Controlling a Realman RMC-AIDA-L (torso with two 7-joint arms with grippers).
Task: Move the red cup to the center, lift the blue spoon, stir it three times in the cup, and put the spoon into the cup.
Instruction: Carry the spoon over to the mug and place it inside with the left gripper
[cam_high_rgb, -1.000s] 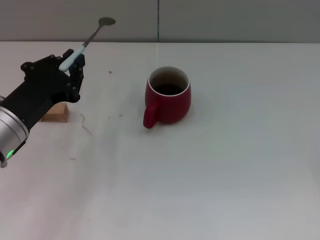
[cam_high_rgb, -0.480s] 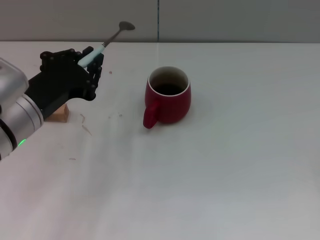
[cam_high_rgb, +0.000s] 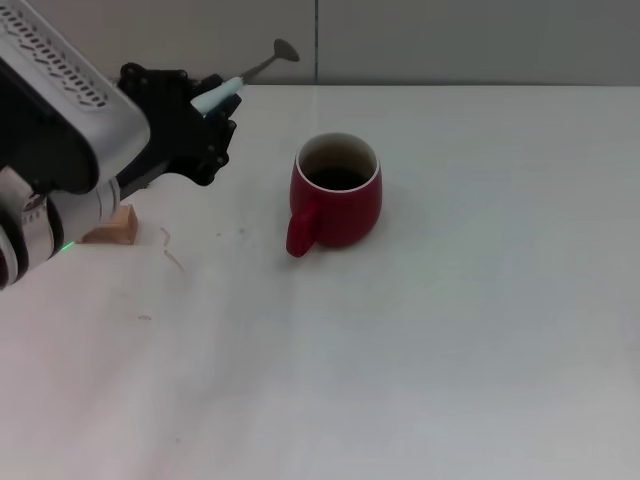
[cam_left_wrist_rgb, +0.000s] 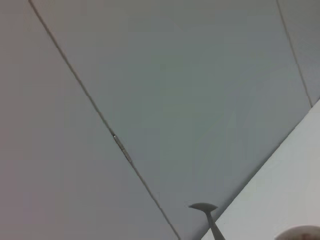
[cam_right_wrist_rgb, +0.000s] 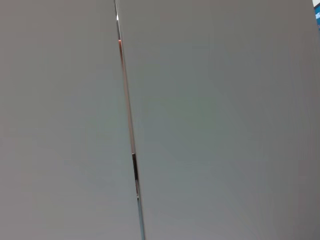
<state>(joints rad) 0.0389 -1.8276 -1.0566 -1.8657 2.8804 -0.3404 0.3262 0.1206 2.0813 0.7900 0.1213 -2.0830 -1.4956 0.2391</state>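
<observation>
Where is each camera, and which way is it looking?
Head view: up on the robot's head, looking down at the table, the cup, a wooden block and the left gripper holding the spoon.
Left wrist view: on the left arm, aimed at the wall; no fingers show, just the spoon's bowl.
Right wrist view: on the right arm, facing only wall; no robot parts.
Shared: head and left wrist both see the spoon.

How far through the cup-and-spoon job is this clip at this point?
Done: the red cup stands upright mid-table, and the blue spoon is off the table. In hand: the left end effector holds it by the handle, bowl pointing up and away, left of the cup. Left: stirring three times and dropping the spoon in.
</observation>
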